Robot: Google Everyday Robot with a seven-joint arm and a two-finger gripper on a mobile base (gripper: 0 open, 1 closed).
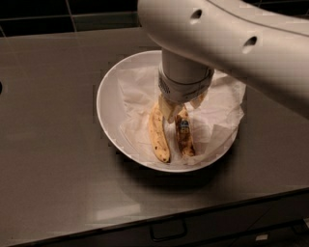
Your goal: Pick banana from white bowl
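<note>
Centrally on the dark glossy counter (53,144), the white bowl (108,103) is set, lined with crumpled paper (217,111). The banana (185,137) is laid inside beside a yellower banana (158,135). The gripper (182,106) is lowered over its upper end, fingers spread apart. Dark tiles (48,12) are seen behind the far edge.

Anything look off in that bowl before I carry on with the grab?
Nothing spilled or tipped. The browner, blue-stickered banana is heavily bruised, lying beside the yellower banana on crumpled white paper in the wide white bowl. The gripper sits over their upper ends.
</note>
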